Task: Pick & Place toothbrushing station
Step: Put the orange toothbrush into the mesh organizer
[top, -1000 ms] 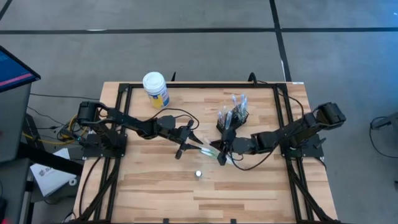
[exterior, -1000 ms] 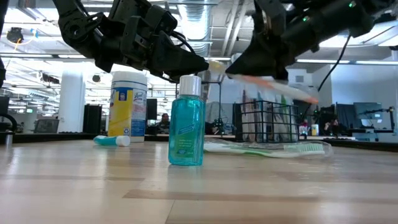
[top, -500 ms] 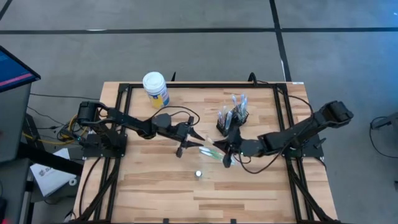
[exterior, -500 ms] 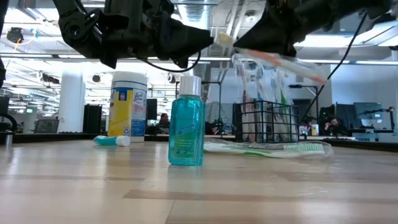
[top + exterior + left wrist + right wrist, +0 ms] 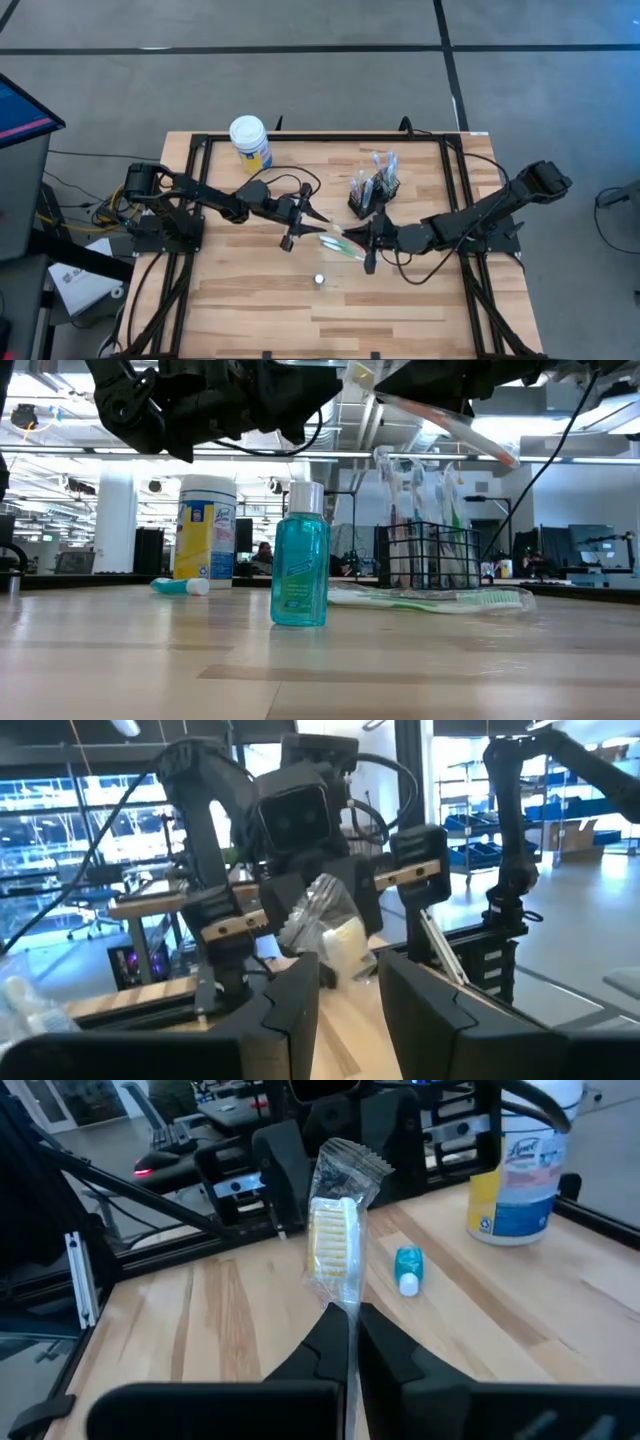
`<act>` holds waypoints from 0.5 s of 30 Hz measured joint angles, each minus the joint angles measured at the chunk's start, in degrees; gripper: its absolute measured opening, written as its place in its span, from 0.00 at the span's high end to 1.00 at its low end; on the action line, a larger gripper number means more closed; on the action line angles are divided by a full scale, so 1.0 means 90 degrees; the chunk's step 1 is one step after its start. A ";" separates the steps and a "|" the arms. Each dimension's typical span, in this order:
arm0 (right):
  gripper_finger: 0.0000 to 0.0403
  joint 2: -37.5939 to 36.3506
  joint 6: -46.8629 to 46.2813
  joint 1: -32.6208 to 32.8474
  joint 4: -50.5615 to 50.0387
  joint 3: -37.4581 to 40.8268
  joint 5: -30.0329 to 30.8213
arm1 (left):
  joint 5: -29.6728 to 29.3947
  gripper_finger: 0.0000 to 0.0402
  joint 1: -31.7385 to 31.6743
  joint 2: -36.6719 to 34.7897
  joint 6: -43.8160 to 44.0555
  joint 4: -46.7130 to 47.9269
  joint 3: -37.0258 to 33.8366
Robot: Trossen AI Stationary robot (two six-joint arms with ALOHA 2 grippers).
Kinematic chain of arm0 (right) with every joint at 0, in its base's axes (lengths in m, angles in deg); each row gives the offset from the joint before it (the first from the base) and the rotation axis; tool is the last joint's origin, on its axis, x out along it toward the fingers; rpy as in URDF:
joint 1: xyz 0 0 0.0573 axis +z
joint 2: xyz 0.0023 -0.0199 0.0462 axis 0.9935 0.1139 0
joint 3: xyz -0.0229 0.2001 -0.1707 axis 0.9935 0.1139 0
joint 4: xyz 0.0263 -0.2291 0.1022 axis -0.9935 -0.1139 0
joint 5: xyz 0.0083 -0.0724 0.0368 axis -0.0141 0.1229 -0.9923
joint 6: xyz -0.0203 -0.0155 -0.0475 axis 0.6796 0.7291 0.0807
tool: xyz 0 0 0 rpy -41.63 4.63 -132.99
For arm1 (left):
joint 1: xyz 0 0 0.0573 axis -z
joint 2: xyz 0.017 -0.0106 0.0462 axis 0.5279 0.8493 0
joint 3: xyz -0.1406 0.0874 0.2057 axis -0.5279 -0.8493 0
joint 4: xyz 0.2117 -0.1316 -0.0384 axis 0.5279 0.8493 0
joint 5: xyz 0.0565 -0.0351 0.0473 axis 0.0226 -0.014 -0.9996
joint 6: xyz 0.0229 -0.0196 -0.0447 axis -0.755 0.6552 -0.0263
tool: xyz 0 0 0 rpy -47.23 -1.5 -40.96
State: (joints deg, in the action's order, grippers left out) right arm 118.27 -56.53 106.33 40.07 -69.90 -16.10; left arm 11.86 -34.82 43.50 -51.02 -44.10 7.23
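Right gripper (image 5: 352, 232), clamped on the clear-wrapped yellow-bristled toothbrush (image 5: 335, 1240), has risen toward the left gripper (image 5: 312, 218), fingers apart; handover pending, centre frame.

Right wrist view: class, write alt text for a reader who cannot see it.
The right gripper pinches a wrapped toothbrush with yellow bristles, held above a wooden table. The left gripper faces it from beyond. A small teal tube and a white-lidded jar sit on the table.
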 joint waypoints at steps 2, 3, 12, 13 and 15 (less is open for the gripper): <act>1.00 0.0000 0.0095 0.0000 0.0055 0.0000 -0.0021 | -0.0001 0.75 0.0000 0.0000 0.0001 0.0000 0.0057; 1.00 0.0000 0.0093 0.0000 0.0055 0.0000 -0.0021 | 0.0000 0.75 0.0000 0.0000 -0.0001 -0.0009 0.0088; 1.00 0.0005 0.0116 0.0000 0.0053 0.0000 -0.0038 | 0.0000 0.75 -0.0098 0.0000 -0.0046 0.0022 0.0286; 1.00 0.0005 0.0143 0.0000 0.0054 0.0000 -0.0038 | -0.0001 0.75 -0.0125 0.0000 -0.0044 0.0099 0.0286; 1.00 0.0005 0.0161 0.0000 0.0079 0.0000 -0.0041 | -0.0002 0.75 -0.0167 0.0000 -0.0044 0.0214 0.0286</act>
State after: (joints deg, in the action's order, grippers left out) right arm 118.31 -55.09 106.33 40.77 -69.90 -16.47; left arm 11.84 -36.33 43.50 -51.41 -42.17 9.80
